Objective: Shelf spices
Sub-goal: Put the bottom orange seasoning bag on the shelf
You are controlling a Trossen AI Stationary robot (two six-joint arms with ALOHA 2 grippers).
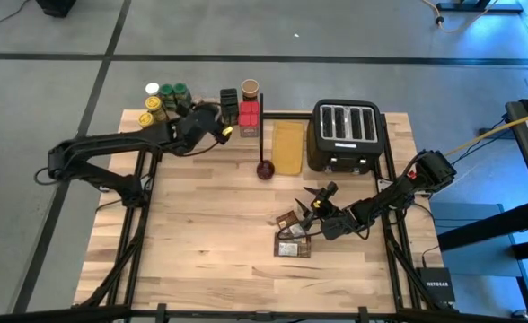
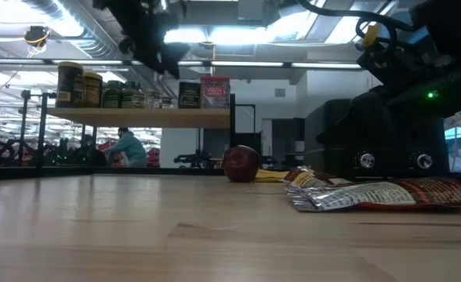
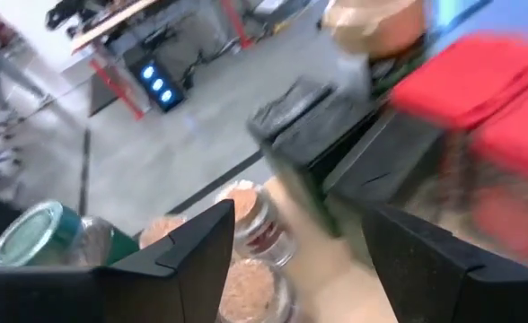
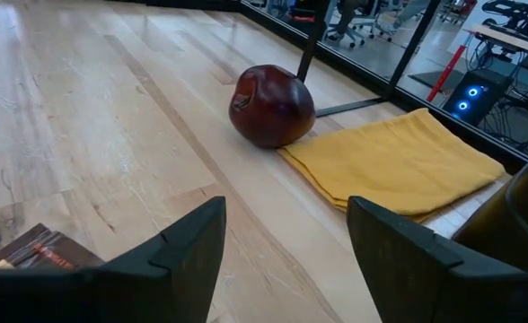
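Behind the tabletop (image 2: 136, 227), a person (image 2: 126, 146) is seen from the low view. Left claw (image 3: 291, 269) is open over shelf (image 1: 201, 121) jars (image 3: 246, 224); right claw (image 4: 286, 247) is open, empty, by packets (image 1: 293, 235).

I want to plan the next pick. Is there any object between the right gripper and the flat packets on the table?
Nothing visible blocks it. The right gripper hovers open right beside the packets. The dark red round object and yellow cloth lie farther off, toward the shelf.

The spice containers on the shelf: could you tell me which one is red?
The red box, right of the black box and below the brown-lidded jar; the others have green, yellow, white, brown or black lids.
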